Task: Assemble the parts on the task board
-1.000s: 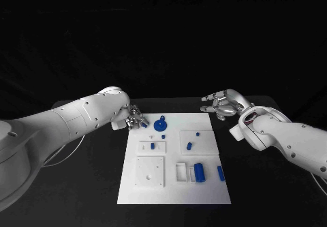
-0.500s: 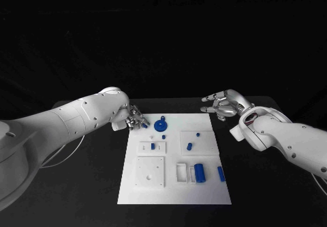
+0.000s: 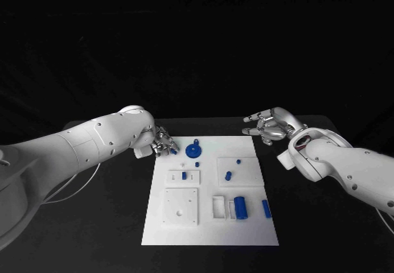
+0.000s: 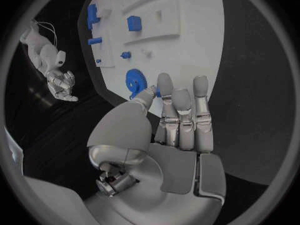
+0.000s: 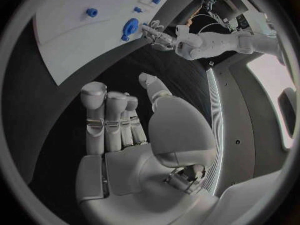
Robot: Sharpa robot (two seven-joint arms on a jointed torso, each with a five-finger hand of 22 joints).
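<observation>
The white task board (image 3: 209, 227) lies in the middle of the black table. My left hand (image 3: 161, 143) hovers at the board's far left corner and pinches a small blue part (image 3: 173, 151) between thumb and finger; the left wrist view shows that blue part (image 4: 157, 91) at the fingertips (image 4: 165, 82). A blue gear (image 3: 192, 150) lies just right of this hand. My right hand (image 3: 269, 126) is partly open with its fingers bent, off the board's far right corner, and holds nothing.
On the board are a small blue peg (image 3: 197, 164), a blue piece (image 3: 228, 176) on a raised white block, a thick blue cylinder (image 3: 239, 207) beside a white frame (image 3: 218, 207), a blue bar (image 3: 266, 208) and a white square plate (image 3: 180, 206).
</observation>
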